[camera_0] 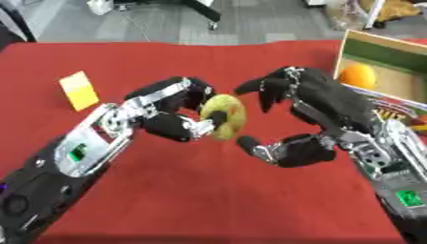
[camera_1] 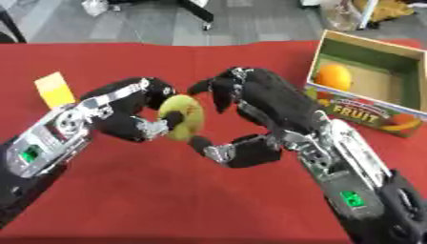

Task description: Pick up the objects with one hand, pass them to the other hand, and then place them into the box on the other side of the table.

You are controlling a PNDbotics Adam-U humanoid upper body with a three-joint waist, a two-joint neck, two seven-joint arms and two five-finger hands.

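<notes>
Left eye view: left hand (camera_0: 171, 112) sits mid-table over the red cloth (camera_0: 208, 200), fingers and thumb curled round a yellow-green round fruit (camera_0: 223, 116). Fruit is held off the cloth at the hand's tip, facing the robot's right. It looks like a round ball; can't tell what kind of fruit it is.

Right hand (camera_1: 259, 107) is just beside the fruit, on its right side. Fingers spread and arched over the top, thumb (camera_1: 218, 151) reaching in low, so the hand forms a wide open C around the fruit's right side. Fingertips near the fruit; can't tell whether any of them touch it. It has hold of nothing.

Both forearms come in from the lower corners, left arm (camera_0: 79, 152) silver and black with a green lit spot, right arm (camera_1: 354, 190) likewise.

Cardboard box (camera_1: 392, 59) stands at the right edge of the table, open top, green inner wall, "FRUIT" printed on the front panel. An orange (camera_1: 333, 76) lies inside it, toward the box's near-left corner. Box is well apart from the held fruit, beyond the right hand.

Yellow block (camera_0: 79, 89) stands on the cloth at the far left, apart from both hands, untouched.

Grey floor (camera_0: 167, 21) shows beyond the table's far edge.
</notes>
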